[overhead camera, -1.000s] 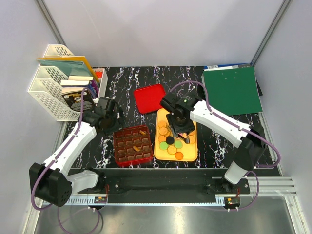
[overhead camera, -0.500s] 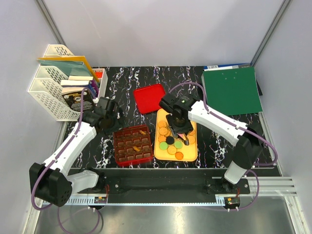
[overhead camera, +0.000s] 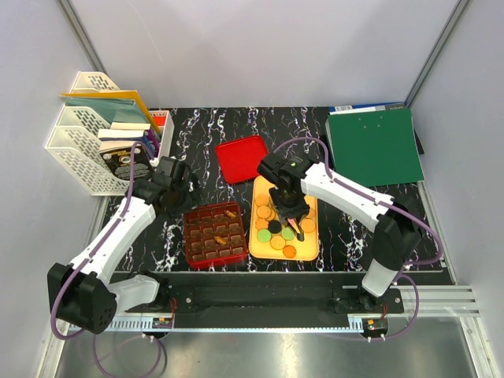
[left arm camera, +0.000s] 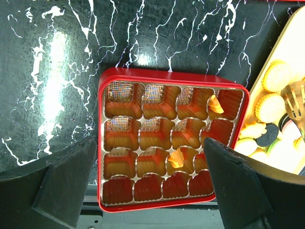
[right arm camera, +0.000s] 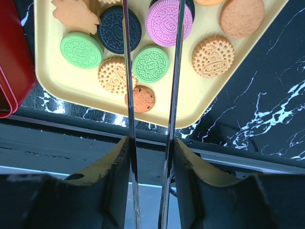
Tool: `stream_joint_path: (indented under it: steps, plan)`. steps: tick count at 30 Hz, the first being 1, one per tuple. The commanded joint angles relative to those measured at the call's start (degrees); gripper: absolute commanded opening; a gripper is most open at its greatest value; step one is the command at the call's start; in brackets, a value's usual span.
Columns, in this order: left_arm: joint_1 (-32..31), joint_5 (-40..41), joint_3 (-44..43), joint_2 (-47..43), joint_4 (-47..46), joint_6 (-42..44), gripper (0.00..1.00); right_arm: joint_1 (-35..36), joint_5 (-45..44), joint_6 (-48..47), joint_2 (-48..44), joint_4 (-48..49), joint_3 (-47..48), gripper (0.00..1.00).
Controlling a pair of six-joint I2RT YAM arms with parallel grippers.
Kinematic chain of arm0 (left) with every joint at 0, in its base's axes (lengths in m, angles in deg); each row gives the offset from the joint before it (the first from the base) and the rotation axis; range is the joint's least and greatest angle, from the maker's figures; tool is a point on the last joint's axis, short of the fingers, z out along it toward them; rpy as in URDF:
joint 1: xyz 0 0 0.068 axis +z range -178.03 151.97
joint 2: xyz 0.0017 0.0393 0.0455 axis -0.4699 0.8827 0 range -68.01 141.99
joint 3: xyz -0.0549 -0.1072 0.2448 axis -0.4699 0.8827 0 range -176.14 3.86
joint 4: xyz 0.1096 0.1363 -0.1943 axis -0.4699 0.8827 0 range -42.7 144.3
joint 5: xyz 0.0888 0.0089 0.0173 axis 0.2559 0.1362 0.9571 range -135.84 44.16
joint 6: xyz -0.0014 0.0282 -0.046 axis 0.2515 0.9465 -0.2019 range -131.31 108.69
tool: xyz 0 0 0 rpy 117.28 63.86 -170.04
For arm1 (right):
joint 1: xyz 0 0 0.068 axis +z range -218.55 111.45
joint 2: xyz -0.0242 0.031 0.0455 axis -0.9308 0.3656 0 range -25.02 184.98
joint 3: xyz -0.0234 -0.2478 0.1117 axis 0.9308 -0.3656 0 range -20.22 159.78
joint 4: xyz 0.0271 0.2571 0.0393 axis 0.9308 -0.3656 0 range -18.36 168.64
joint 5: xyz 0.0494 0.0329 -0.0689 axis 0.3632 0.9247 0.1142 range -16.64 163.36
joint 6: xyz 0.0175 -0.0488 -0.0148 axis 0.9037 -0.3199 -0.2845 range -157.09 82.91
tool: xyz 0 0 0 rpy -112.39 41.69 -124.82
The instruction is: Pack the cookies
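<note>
**Cookie packing, mid-task:** The right gripper (right arm camera: 152,14) hangs over the yellow tray (right arm camera: 190,102) at centre frame in the top view. Its two thin fingers (right arm camera: 129,105) are parted by a narrow gap and clamp nothing that shows; their tips run off the upper edge of the wrist view. A pink cookie (right arm camera: 164,21) and a green cookie (right arm camera: 150,64) lie under that gap. Most of the cookies (right arm camera: 212,56) sit loose on the tray. Two golden cookies (left arm camera: 215,104) rest in cells of the red grid box (left arm camera: 171,74), just left of the tray on the black marbled table (left arm camera: 47,71). Above the box, the left gripper (left arm camera: 148,143) is spread wide and empty.
</note>
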Motion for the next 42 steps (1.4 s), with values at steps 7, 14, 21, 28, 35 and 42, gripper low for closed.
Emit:
stream_joint_path:
  steps: [7, 14, 21, 28, 35, 42]
  plan:
    - [0.3, -0.6, -0.4, -0.3, -2.2, 0.4, 0.99, -0.5, -0.5, -0.1, -2.4, -3.0, 6.3, 0.36]
    - [0.5, -0.6, -1.7, 0.0, -1.8, 0.4, 0.99, -0.5, -3.7, -0.4, -2.9, -7.0, 13.2, 0.35]
    - [1.4, 1.3, -3.6, -0.7, -0.1, -0.6, 0.99, 0.4, 0.0, 0.4, -3.8, -7.4, 19.1, 0.33]
    - [5.8, 2.7, -3.6, -0.3, 3.1, -3.3, 0.99, 7.7, 3.1, 0.4, 1.5, -7.7, 27.7, 0.31]
    - [7.1, 2.1, -2.4, -1.3, 3.4, -3.3, 0.99, 12.1, 5.5, -0.3, 6.0, -6.7, 31.9, 0.31]
    - [7.4, 1.7, -1.3, -2.0, 3.4, -3.2, 0.99, 13.6, 8.2, -1.0, 7.8, -5.2, 30.6, 0.31]
